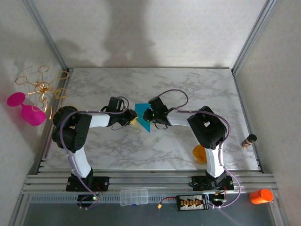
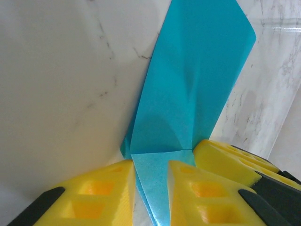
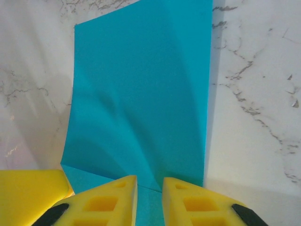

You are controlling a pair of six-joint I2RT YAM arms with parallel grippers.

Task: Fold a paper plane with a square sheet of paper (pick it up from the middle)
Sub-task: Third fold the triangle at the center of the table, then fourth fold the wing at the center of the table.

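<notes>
Yellow fingers (image 2: 103, 188) of the left hand (image 2: 151, 176) sit closest to the left wrist lens, drawn close together with a strip of the teal paper (image 2: 197, 80) visible through the narrow gap between them. A crease crosses the paper right at the fingertips. Beyond it the sheet fans up and away, gently buckled, with marble table (image 2: 61, 94) behind it. At the lower right, a finger of the right hand (image 2: 230, 160) shows just beside the left one.

From the right wrist, the right hand (image 3: 149, 186) has its fingers (image 3: 108, 202) pressed near each other on the near edge of the paper (image 3: 141, 94), not closed on it. The sheet spreads wide ahead of them with a soft dent running down its middle. Part of the left hand (image 3: 30, 193) shows at the lower left, close alongside.

From above, left to right: a pink goblet (image 1: 26, 109) and a gold wire frame (image 1: 42, 87) lie off the table's left edge. The left hand (image 1: 130, 118) and right hand (image 1: 149, 117) meet at the middle of the table (image 1: 188, 84), with the paper (image 1: 142, 113) between them. Whether the sheet touches the marble I cannot tell. An orange bowl (image 1: 200, 154) rests near the table's near edge by the right arm. A small bottle (image 1: 249, 140) lies at the right edge. Below the near edge are a clear box (image 1: 133, 197), a black and yellow unit (image 1: 192, 203) and an orange cup (image 1: 261, 196).
</notes>
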